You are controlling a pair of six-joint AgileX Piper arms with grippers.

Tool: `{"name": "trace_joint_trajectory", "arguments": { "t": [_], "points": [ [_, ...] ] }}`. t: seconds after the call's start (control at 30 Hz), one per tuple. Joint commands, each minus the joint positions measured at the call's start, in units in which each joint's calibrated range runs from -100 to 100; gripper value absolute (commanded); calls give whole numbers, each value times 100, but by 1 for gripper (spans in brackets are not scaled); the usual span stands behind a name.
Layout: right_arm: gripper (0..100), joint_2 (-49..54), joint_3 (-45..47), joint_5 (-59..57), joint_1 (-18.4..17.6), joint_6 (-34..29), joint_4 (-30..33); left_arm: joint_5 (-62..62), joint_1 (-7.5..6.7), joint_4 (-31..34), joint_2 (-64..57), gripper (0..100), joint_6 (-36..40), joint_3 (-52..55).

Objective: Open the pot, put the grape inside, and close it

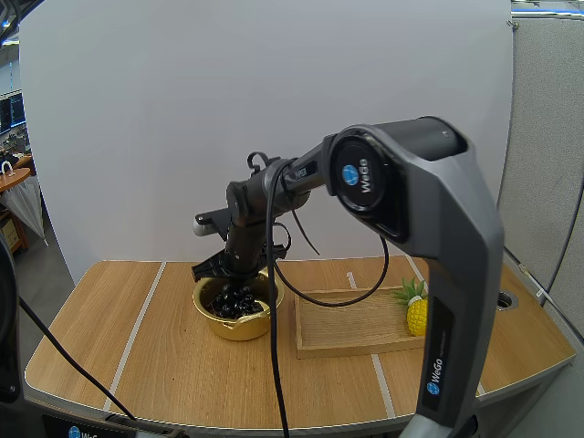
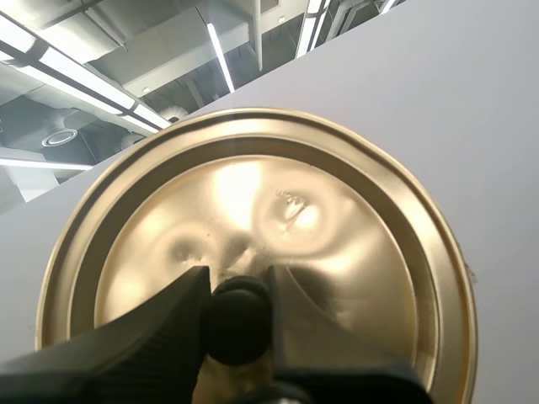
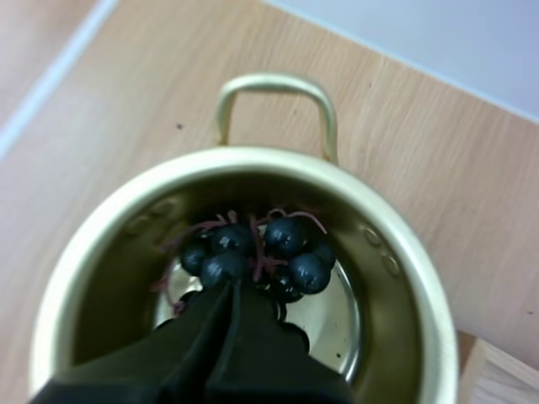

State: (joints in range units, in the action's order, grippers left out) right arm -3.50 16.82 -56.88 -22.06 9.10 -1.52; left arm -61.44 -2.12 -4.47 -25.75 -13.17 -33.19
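Note:
A gold pot (image 1: 239, 327) stands without its lid on the wooden table, left of centre. A dark bunch of grapes (image 1: 233, 299) hangs inside it. My right gripper (image 1: 235, 279) reaches down into the pot's mouth. In the right wrist view its fingers lie together, with the tips (image 3: 229, 286) pinching the bunch of grapes (image 3: 290, 248) just above the floor of the pot (image 3: 396, 252). My left gripper (image 2: 237, 278) is shut on the black knob (image 2: 237, 324) of the gold lid (image 2: 337, 219) and holds it up in the air.
A wooden tray (image 1: 356, 324) lies just right of the pot, nearly touching it. A small yellow pineapple (image 1: 416, 310) stands at the tray's right end. One handle of the pot (image 3: 274, 88) points away from my right gripper. Bare tabletop (image 1: 119, 328) lies left of the pot.

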Motion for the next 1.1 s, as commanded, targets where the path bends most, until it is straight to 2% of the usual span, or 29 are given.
{"name": "trace_joint_trajectory", "arguments": {
  "t": [0.0,0.13,0.37,0.63,0.93,1.07],
  "points": [
    [0,639,87,-421,24,15,-29,308,-11,-3,-40,0,44,-54],
    [0,1705,517,-622,24,15,-29,308,-11,-3,-40,0,44,-54],
    [0,3966,1893,-908,24,60,-29,308,-11,-3,-40,0,44,-54],
    [0,6463,2754,-2149,24,165,-28,308,-11,-3,-40,0,44,-54],
    [0,8116,3394,-3317,24,165,-16,308,-11,-3,-40,0,44,-54],
    [0,8600,3795,-3501,24,165,103,308,-11,-3,-40,0,44,-54]
  ]
}}
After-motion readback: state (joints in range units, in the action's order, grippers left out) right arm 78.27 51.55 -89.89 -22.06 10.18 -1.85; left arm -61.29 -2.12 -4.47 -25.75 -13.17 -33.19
